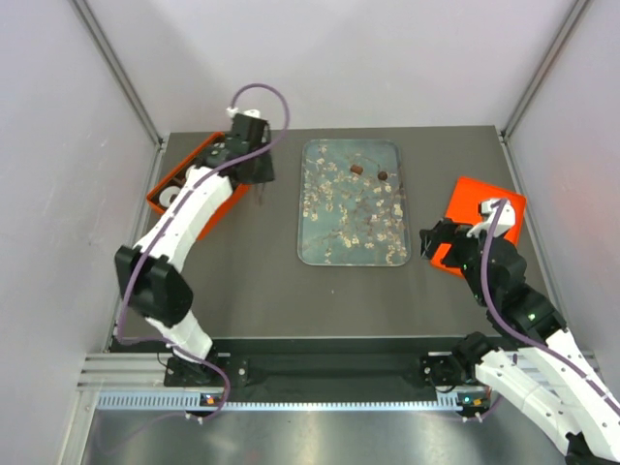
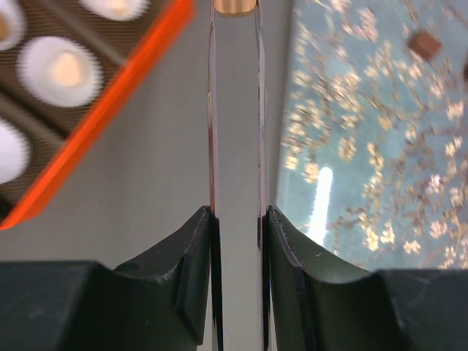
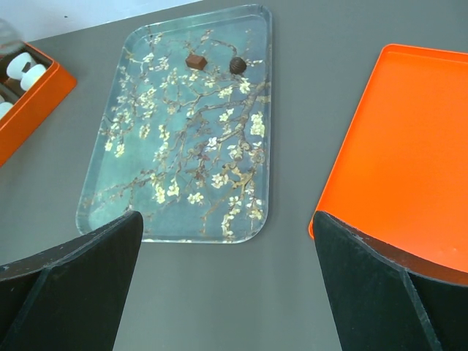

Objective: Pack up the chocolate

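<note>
**Top view:** the left fingers (image 1: 254,172) are held btw. the box (image 1: 155,199) and the tray (image 1: 329,242). The tongs (image 1: 260,197) are pointed down at the surface (image 1: 252,291), prob. so a piece can be carried across to the box. 2 chocolates (image 1: 356,170) are left at the tray's far end, near each other but apart. 1 box, 1 tray and 1 lid (image 1: 470,194) are counted.

**Left wrist:** the left fingers are clamped on the 2 tong blades. A tan piece (image 2: 234,6) is pinched at the tips; it is cut off by the frame edge, so prob. a chocolate. 4 cups (image 2: 58,67) are seen in part in the box, some w/ pale fillings.

**Right wrist:** the right fingers (image 3: 80,278) are spread wide w/ nothing btw. them, held to the right of the tray by the lid's left edge, prob. kept clear until closing. The 2 chocolates are seen again, 1 blocky, 1 round.
</note>
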`<act>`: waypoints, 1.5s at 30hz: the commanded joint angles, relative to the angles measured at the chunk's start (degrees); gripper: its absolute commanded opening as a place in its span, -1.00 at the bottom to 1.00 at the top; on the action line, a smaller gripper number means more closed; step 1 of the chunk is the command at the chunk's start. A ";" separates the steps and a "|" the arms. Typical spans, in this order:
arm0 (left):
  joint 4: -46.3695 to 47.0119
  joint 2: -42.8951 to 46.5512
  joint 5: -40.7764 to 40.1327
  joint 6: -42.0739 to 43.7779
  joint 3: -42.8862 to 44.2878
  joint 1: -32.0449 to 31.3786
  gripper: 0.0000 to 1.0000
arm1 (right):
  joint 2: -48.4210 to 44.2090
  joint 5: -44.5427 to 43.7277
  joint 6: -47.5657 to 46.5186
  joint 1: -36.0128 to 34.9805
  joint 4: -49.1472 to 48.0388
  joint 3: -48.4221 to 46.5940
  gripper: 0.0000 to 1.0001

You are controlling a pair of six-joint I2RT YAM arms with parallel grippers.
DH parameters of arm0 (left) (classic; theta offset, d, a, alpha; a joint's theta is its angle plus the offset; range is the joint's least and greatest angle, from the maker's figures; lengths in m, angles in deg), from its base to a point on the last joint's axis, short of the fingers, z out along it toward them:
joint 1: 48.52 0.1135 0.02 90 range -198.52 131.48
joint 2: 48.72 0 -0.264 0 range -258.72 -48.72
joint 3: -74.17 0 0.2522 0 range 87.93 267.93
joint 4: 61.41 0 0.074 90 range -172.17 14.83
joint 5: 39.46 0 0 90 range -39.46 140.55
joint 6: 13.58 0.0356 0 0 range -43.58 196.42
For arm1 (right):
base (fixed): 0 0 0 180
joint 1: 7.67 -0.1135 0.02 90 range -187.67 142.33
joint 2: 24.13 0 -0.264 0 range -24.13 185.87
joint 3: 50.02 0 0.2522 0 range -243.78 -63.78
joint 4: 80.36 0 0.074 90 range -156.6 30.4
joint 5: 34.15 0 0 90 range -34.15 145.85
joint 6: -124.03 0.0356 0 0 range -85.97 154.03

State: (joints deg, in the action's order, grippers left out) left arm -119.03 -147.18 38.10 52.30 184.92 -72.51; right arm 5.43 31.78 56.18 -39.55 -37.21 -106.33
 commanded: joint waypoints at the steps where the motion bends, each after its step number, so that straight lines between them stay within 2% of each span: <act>1: -2.11 6.59 0.93 -1.02 -4.78 4.81 -0.28 | -0.73 0.61 0.44 -0.73 -2.14 -0.70 1.00; 12: -8.96 15.48 -3.72 -0.49 -14.01 14.67 -0.29 | -2.14 2.54 0.44 -0.73 -2.23 -0.35 1.00; 18: -8.88 17.60 -5.39 0.12 -18.41 18.18 -0.28 | -2.14 2.98 0.26 -0.73 -1.88 -0.61 0.99; 27: -4.31 17.51 -2.50 1.97 -22.45 23.54 -0.26 | -1.35 3.51 0.70 -0.73 -2.32 -0.87 1.00; 32: -0.54 16.46 -2.58 1.44 -24.48 23.55 -0.27 | -1.96 3.16 0.70 -0.73 -2.32 -0.43 1.00; 45: 1.58 14.08 -6.19 1.53 -25.62 23.55 -0.23 | -1.26 2.45 0.35 -0.64 -2.93 -0.08 1.00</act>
State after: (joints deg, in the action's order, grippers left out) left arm -121.06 -133.01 33.62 53.63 159.43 -49.06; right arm 3.79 34.90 56.34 -39.55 -37.41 -106.22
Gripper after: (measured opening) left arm 0.390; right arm 0.996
